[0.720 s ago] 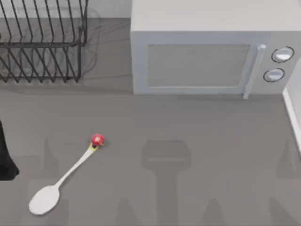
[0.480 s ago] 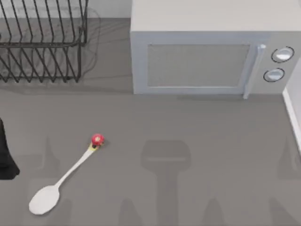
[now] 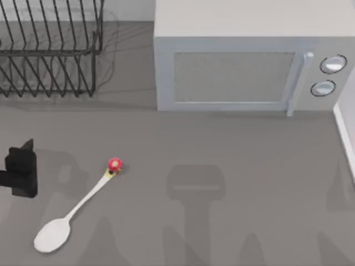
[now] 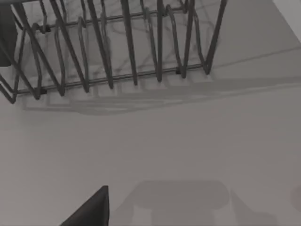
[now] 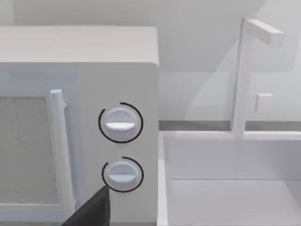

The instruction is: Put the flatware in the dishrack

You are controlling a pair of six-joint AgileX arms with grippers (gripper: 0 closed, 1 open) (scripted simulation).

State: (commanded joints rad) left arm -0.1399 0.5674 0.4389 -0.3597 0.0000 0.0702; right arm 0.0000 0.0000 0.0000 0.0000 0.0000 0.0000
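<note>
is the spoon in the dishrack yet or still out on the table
Out. The spoon lies flat on the table, well apart from the dishrack, with the left gripper beside it.

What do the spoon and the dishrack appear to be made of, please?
The spoon looks like white plastic or glazed ceramic: an even, matte white surface; its knob is red and yellow. The dishrack looks like dark coated metal wire: thin black bent rods in an open frame.

Flat matte grey tabletop (image 3: 233, 166), spanning the frame. Boxy pale grey microwave (image 3: 244, 61) with vertical bar handle and two round dials, upper right. White rectangular sink basin (image 5: 235, 188) with angular white tap (image 5: 244, 70), beside the microwave. Plain pale wall (image 5: 197, 28) behind.
</note>
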